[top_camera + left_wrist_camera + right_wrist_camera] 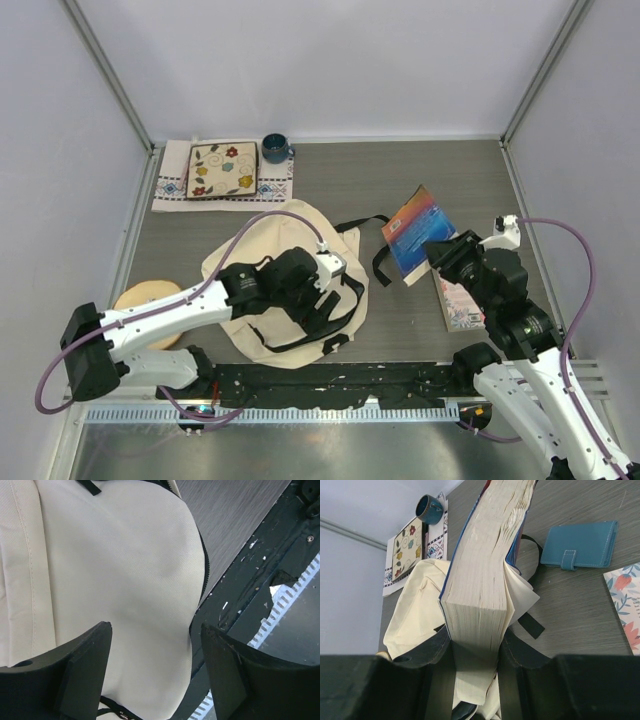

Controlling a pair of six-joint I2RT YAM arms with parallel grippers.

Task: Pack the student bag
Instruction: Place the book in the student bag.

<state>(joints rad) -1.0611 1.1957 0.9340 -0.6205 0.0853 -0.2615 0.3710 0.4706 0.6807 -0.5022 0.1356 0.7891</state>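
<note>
Student bag [262,243] is laid left of centre on the desk [450,180], beneath the released left claw [156,627]; rightward, a book [480,575] is grasped by the right claw [475,647]. Unless the opening is held wide, the book may be snagged.

We're seeing a mug [276,148] beside a flowered plate [222,170] sitting on a cloth [172,186], wallet [580,544] lying near notebook [625,605].

Limp cream student bag [285,235], lying flat
</note>
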